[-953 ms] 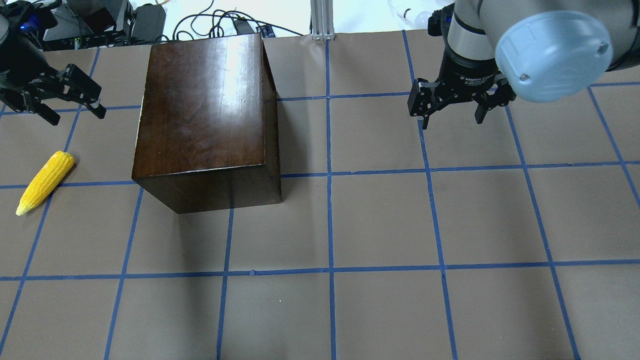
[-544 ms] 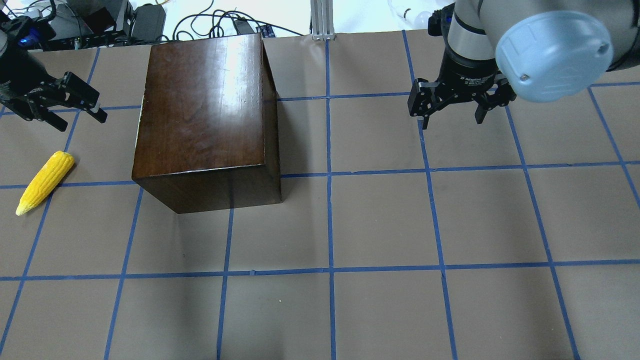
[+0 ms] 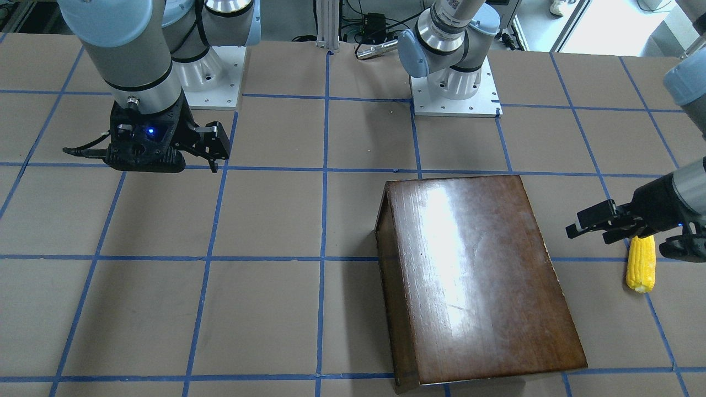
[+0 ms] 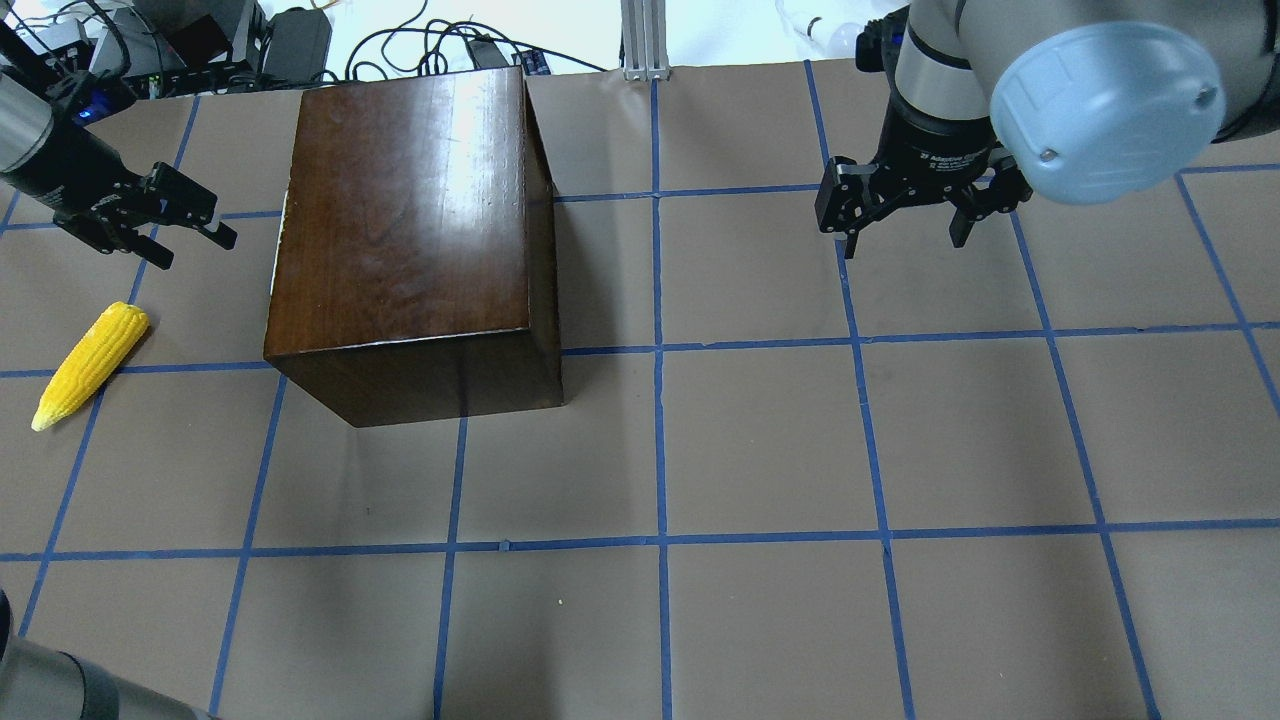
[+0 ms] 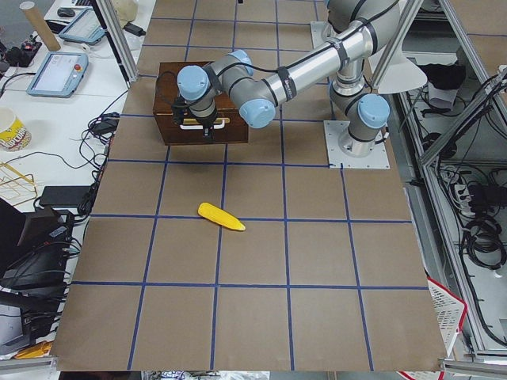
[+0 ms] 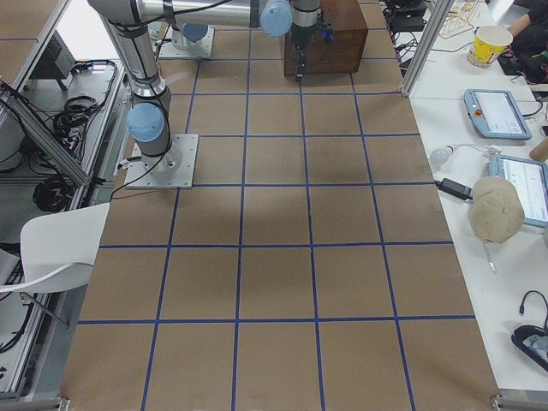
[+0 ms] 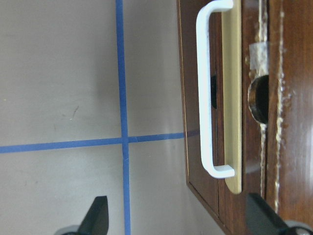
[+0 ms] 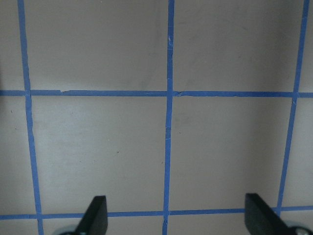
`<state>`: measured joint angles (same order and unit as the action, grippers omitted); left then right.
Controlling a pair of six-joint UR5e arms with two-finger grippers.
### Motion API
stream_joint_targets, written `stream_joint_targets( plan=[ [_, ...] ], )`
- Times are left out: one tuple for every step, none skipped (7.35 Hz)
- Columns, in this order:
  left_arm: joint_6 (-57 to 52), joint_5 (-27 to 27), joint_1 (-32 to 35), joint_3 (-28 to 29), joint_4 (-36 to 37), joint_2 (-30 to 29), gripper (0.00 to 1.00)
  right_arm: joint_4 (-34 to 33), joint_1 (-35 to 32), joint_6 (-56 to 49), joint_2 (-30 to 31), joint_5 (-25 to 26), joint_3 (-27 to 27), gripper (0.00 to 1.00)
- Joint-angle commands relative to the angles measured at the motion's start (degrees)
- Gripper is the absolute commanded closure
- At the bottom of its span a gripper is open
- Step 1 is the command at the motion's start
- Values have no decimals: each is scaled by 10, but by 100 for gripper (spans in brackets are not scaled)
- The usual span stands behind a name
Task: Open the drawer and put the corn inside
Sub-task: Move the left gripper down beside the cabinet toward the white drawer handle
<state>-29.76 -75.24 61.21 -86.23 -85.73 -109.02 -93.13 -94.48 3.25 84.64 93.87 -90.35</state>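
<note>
The glossy dark-brown box [image 4: 400,220] stands at the back left of the table, and it shows in the front-facing view [image 3: 474,275] too. Its drawer [image 7: 191,73] is shut; in the left wrist view the front panel carries a white pull handle [image 7: 204,98]. The yellow corn [image 4: 90,365] lies on the table left of the box, but right of it in the front-facing view [image 3: 641,264]. My left gripper [image 4: 198,252] is open and empty, a short way left of the box and facing the drawer front [image 7: 178,218]. My right gripper [image 4: 905,240] is open and empty, over bare table at the back right.
The brown table cover [image 4: 760,440] carries a grid of blue tape lines. Cables and electronics [image 4: 200,40] lie beyond the back edge. An aluminium post [image 4: 640,40] stands at the back middle. Both arm bases [image 3: 452,88] stand at the robot's side of the table.
My left gripper has moved right, towards the box's left face, and has turned its fingers at it. The right arm, the corn and the box have not moved.
</note>
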Motion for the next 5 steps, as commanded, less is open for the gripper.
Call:
stream_joint_targets(
  plan=[
    [1, 18, 0, 3, 11, -25, 0, 1, 0, 0, 0, 0, 0, 0],
    [8, 25, 0, 5, 11, -35, 0, 1, 0, 0, 0, 0, 0, 0],
    [9, 26, 0, 6, 11, -41, 0, 1, 0, 0, 0, 0, 0, 0],
    [9, 26, 0, 5, 11, -44, 0, 0, 0, 0, 0, 0, 0, 0],
    [8, 26, 1, 5, 14, -51, 0, 1, 0, 0, 0, 0, 0, 0]
  ],
)
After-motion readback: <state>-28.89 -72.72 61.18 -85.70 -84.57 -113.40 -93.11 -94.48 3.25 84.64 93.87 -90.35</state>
